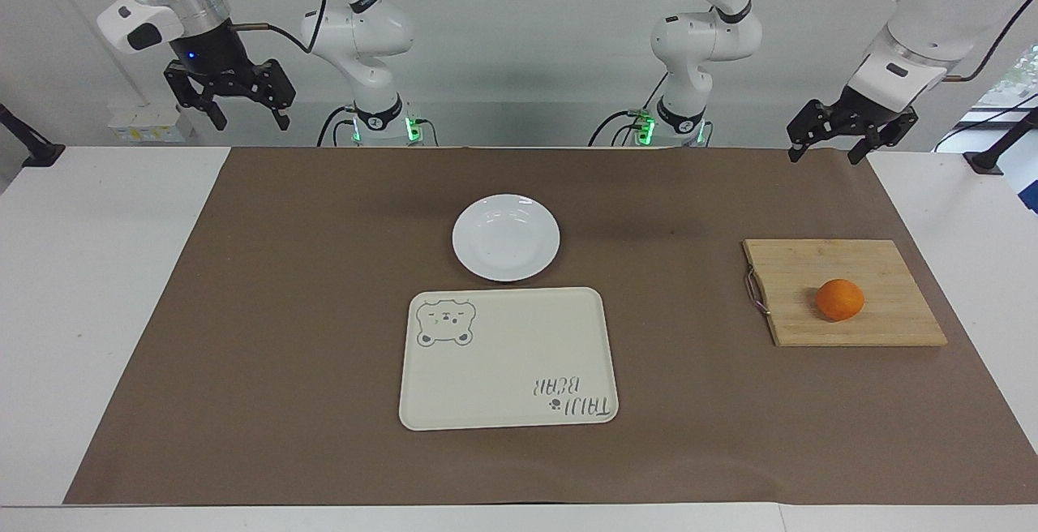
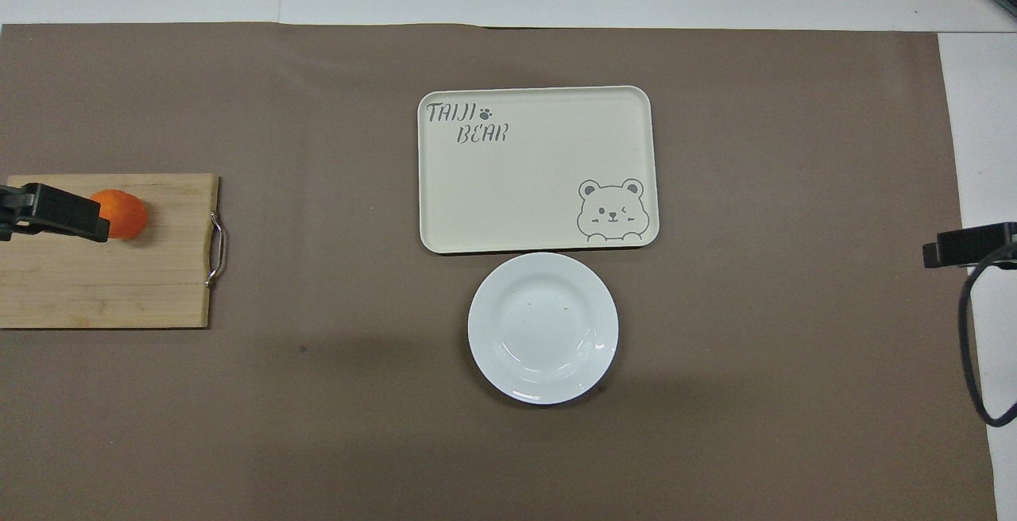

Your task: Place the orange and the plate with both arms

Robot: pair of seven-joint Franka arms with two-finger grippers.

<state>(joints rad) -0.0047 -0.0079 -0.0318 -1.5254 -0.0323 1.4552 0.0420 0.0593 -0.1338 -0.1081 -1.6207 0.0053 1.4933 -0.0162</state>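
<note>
Brown paper [image 1: 324,337] covers the middle of the white table [image 1: 89,313] in the facing view. A cream tray [image 1: 503,353] lies on the paper. It has a bear drawing in one corner and the words "TAIJI BEAR" in the other; from this side the words look upside down. The plate [image 1: 506,238] is round, white and shiny. It sits just beside the tray, nearer to the robots. A wooden board [image 1: 843,293] with a small metal handle lies well apart from the tray, toward the left arm's end of the table. The orange [image 1: 839,299] rests on the board. The left gripper [image 1: 829,152] hangs in the air over the paper's edge, nearer to the robots than the tray, and its fingers are spread with nothing in them. The right gripper [image 1: 247,120] hangs high toward the right arm's end, also spread and holding nothing.

Seen from overhead, the tray [image 2: 536,187] reads "TAIJI BEAR" the right way up, with a little paw print after the first word. The plate [image 2: 543,328] sits right next to the tray's nearer edge. The board [image 2: 111,291] is at the side, and the orange [image 2: 127,215] is partly covered by the left gripper's [image 2: 48,211] dark finger, which is probably far above it. Only a dark tip of the right gripper [image 2: 965,245] shows at the other edge.
</note>
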